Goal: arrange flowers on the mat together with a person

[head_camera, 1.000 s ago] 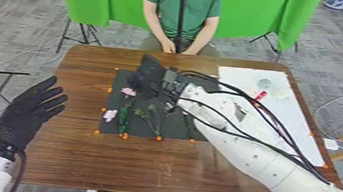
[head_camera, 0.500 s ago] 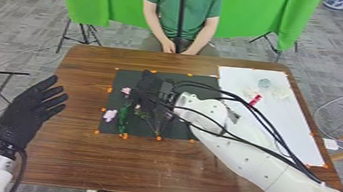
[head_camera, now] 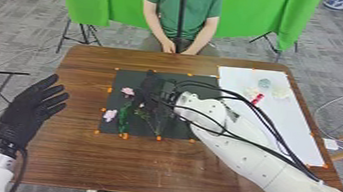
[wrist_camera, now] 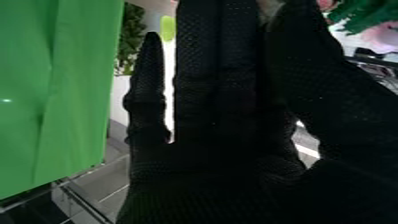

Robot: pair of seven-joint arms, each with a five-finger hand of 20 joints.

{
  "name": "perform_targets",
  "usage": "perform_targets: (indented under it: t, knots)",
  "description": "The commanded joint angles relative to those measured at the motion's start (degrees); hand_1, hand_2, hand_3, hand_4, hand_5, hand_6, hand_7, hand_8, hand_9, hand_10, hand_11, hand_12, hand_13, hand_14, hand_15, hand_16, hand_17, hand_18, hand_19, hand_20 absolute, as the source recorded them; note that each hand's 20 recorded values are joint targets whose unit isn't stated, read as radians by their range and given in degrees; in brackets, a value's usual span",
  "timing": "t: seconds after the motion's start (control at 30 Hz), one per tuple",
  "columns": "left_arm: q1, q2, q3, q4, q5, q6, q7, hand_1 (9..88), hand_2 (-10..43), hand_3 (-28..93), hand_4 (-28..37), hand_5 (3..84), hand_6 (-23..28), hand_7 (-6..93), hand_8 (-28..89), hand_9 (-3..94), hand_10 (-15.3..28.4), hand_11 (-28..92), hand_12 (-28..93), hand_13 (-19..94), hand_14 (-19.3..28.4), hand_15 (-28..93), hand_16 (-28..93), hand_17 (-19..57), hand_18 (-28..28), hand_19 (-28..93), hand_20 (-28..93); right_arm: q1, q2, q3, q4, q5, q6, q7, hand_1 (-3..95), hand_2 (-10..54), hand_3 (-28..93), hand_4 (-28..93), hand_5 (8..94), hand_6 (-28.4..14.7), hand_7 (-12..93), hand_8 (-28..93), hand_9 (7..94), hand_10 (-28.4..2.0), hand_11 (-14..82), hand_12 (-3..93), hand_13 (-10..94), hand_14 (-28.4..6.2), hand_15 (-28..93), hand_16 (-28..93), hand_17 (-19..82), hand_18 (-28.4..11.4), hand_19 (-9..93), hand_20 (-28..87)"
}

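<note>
Over the middle of the dark mat [head_camera: 178, 130] on the brown surface [head_camera: 144, 172], the robot's right hand [head_camera: 151, 89] hangs at the end of its white arm, black cables looping around the wrist. From the right wrist view, that hand [wrist_camera: 213, 100] has its fingers straight, most of them side by side and one standing a little apart, with the thumb close to them; whether anything is pinched at the tips, I cannot tell. Past the thumb I see a pink bloom [wrist_camera: 382, 37] and green leaves [wrist_camera: 355, 12].

On the mat's left part lie two pink flowers [head_camera: 110, 114], one nearer the robot than the other, with a green stem [head_camera: 123, 117] beside the nearer one. A thin sprig [head_camera: 155, 122] lies to the right of that stem. Orange pieces [head_camera: 125, 135] dot the mat's border.

Off the surface's left edge, the left hand [head_camera: 29, 109] is held with fingers spread. To the right, a white sheet [head_camera: 304, 125] carries a small red item [head_camera: 258, 98] and a pale clump [head_camera: 280, 92].
</note>
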State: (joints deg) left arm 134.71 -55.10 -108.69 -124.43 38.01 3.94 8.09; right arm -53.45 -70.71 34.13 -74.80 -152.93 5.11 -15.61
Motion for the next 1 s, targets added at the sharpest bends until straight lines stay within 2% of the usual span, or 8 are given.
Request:
perform_targets:
  t: [0.03, 0.27, 0.67, 0.8, 0.9, 1.0]
  knots:
    - [0.5, 0.0, 0.0, 0.5, -0.11, -0.74, 0.14, 28.8, -4.8, 68, -26.9, 31.6, 4.0, 13.8, -8, 27.2, 11.3, 17, 19, 22, 14.1, 26, 3, -8.9, 21.6, 43, 9, 1.0, 0.7, 0.2, -1.9, -0.6, -1.7, 1.8, 45.5, -9.5, 75, -28, 58.6, 5.6, 46, -8, 71.3, -4.5, 15.8, 41.4, 59, -3.0, 46, 35, 21, -14.6, 57, 41]
    - [1.5, -0.12, -0.47, 0.11, -0.2, -0.51, 0.11, 28.7, -4.8, 68, -26.9, 31.6, 4.0, 13.8, -8, 27.1, 11.3, 17, 19, 22, 14.1, 26, 3, -9.0, 21.6, 43, 9, 0.6, 1.8, 0.3, -4.1, 0.2, -3.0, 1.8, 42.3, -9.5, 77, -28, 57.8, 5.2, 43, -6, 67.6, -5.3, 22.8, 35.2, 58, -3.9, 49, 29, 21, -14.8, 57, 40]
    - [1.5, -0.07, -0.65, 0.21, -0.25, -0.85, -0.52, 28.9, -4.4, 68, -26.8, 31.7, 4.0, 13.8, -8, 27.2, 11.3, 17, 19, 23, 14.0, 25, 3, -9.0, 21.7, 43, 9, -0.5, 3.0, 1.1, -6.6, 2.4, -4.3, 1.7, 37.0, -9.5, 80, -28, 58.1, 5.2, 39, -6, 64.9, -6.6, 30.8, 26.4, 57, -4.6, 50, 26, 20, -15.2, 57, 40]
    - [1.7, 0.01, -0.66, 0.17, -0.27, -0.91, -0.54, 29.0, -4.3, 68, -26.8, 31.7, 4.0, 13.8, -8, 27.2, 11.3, 17, 19, 23, 14.1, 25, 3, -9.0, 21.7, 43, 9, -0.8, 3.5, 0.5, -6.9, 3.8, -1.9, 4.0, 35.8, -9.4, 80, -28, 58.1, 5.1, 39, -6, 65.0, -6.8, 31.6, 26.1, 57, -4.9, 51, 26, 20, -15.2, 57, 40]
    - [1.4, 0.01, -0.49, 0.33, -0.28, -1.0, -0.61, 29.0, -4.3, 68, -26.7, 31.7, 4.1, 13.7, -8, 27.2, 11.3, 17, 19, 22, 14.2, 26, 3, -9.0, 21.7, 43, 9, -0.8, 3.5, 1.0, -6.9, 3.7, -3.9, 5.7, 33.0, -0.2, 85, -27, 55.4, 3.0, 34, -7, 61.4, -8.3, 31.0, 25.6, 56, -5.8, 52, 26, 20, -15.5, 58, 41]
    - [1.5, 0.05, -0.48, 0.27, -0.27, -0.9, -0.46, 28.9, -4.3, 68, -26.7, 31.8, 4.0, 13.8, -8, 27.2, 11.3, 17, 19, 22, 14.2, 26, 3, -9.0, 21.7, 43, 9, 0.1, 3.7, 0.3, -6.0, 3.5, -3.6, 7.6, 27.1, 9.5, 91, -20, 53.3, 0.7, 28, -15, 56.5, -9.8, 27.9, 24.6, 53, -7.4, 53, 25, 18, -16.9, 58, 41]
